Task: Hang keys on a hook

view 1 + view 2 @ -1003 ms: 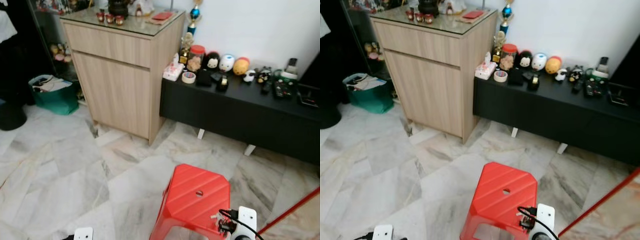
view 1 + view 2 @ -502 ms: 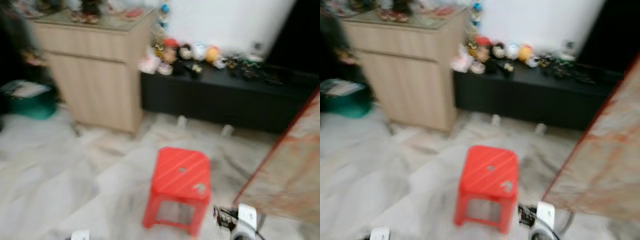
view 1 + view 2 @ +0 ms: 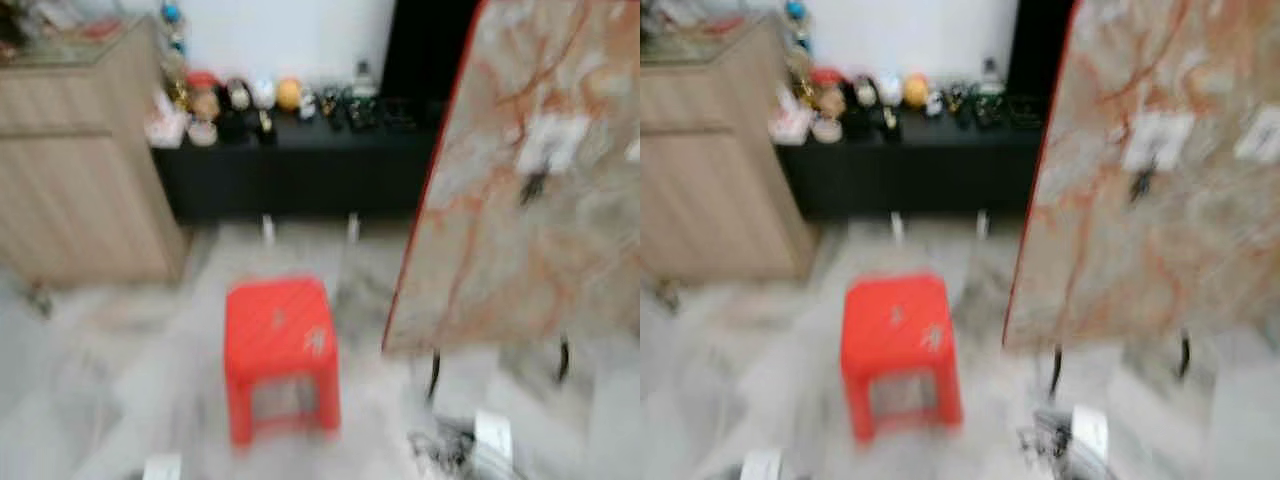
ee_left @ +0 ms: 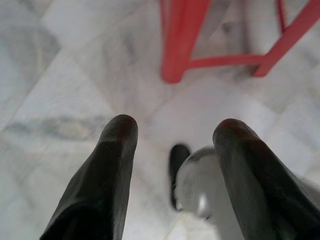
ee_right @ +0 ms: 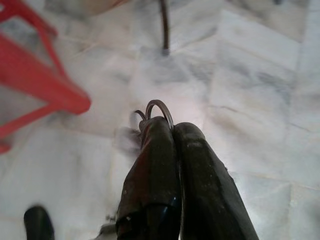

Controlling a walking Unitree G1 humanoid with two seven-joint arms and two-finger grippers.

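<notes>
Head views, blurred: red stool [image 3: 277, 345] mid-floor, marble-patterned panel [image 3: 530, 190] close on robot's right, dark hook-like mark [image 3: 533, 184] on it, can't confirm. Step looks like carrying keys toward a hook; next needs lining up w/ it. Left wrist: left gripper [image 4: 172, 135] spread, empty, by stool legs. Right wrist: right gripper [image 5: 172, 130] clenched on key ring [image 5: 159, 111] above bare floor

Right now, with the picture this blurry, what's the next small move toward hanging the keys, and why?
Probably stop turning and let the view settle. The right gripper has its jaws shut on a key ring, high above the marble floor, with the red stool to its left. The marble-patterned table fills the right side, and no hook can be made out through the blur.
</notes>
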